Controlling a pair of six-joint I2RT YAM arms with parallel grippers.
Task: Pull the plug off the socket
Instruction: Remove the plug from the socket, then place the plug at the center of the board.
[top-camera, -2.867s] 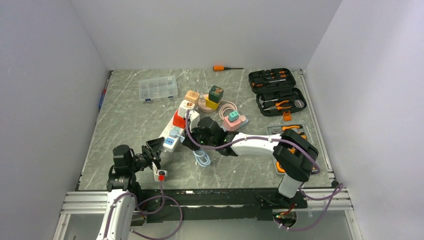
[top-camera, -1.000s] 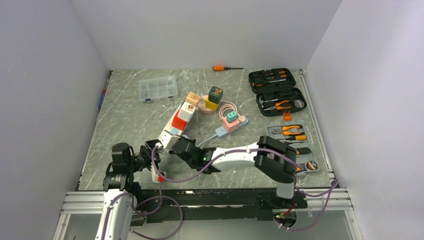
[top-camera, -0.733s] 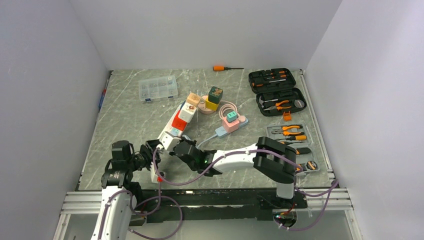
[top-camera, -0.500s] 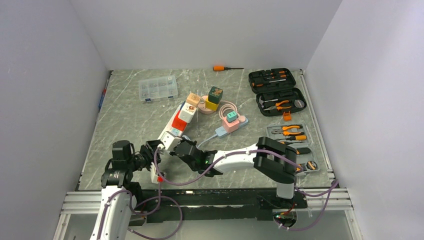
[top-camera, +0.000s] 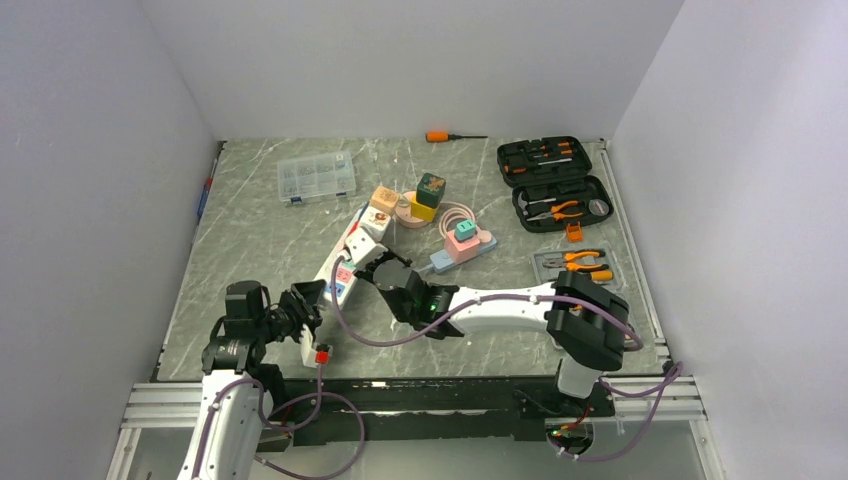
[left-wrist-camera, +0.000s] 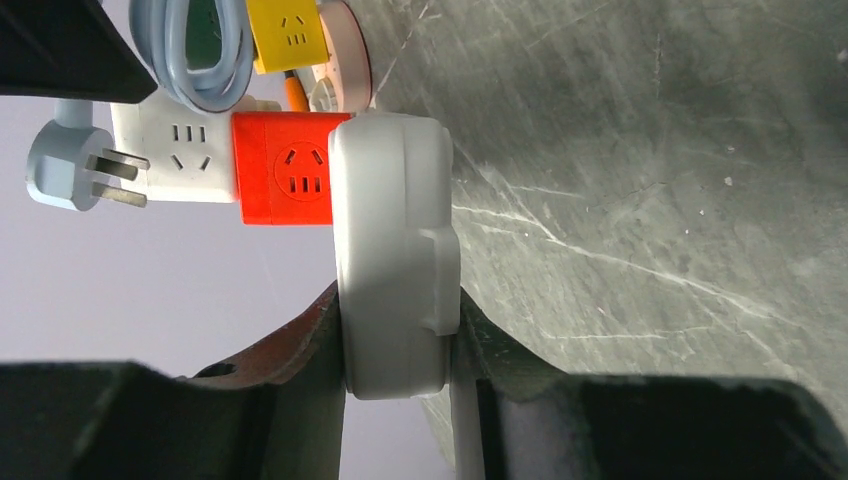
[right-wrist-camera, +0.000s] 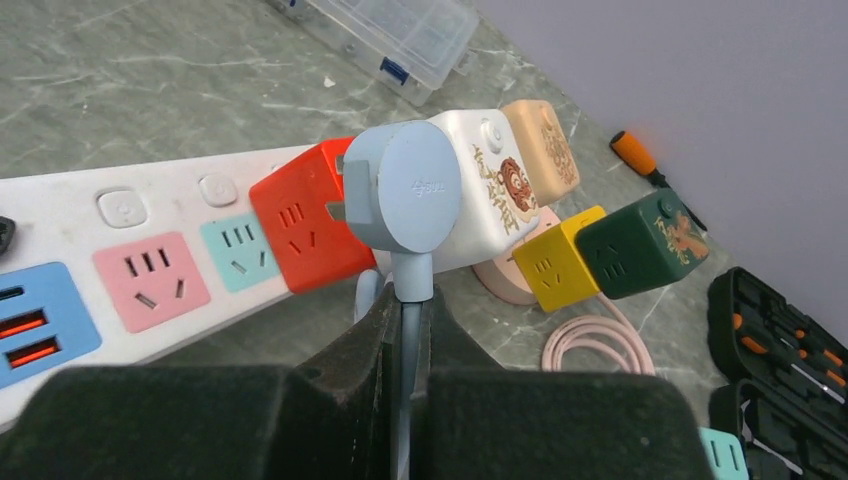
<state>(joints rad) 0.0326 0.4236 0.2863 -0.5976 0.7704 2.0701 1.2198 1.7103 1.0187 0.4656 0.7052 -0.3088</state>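
Plug (right-wrist-camera: 410, 190) sits clear of the strip (left-wrist-camera: 395, 270), prongs bare, just beside the white cube (left-wrist-camera: 175, 150). The right gripper (right-wrist-camera: 405, 310) is clamped on its neck; the left gripper (left-wrist-camera: 397, 335) clamps the strip's end.

In the right wrist view the pale blue round plug (right-wrist-camera: 410, 200) has its back to us, prongs mostly tucked behind it. Its neck disappears between the black fingers (right-wrist-camera: 355, 350) of the right gripper (right-wrist-camera: 405, 305), and the long white power strip (right-wrist-camera: 50, 215) runs off the left edge. Left wrist view, the strip's near end is buried inside the left gripper (left-wrist-camera: 397, 310) and the yellow socket cube (left-wrist-camera: 290, 30) gets chopped by the top edge. Top view, the clear plastic organiser box (top-camera: 316, 177) has contents way too small to tell.
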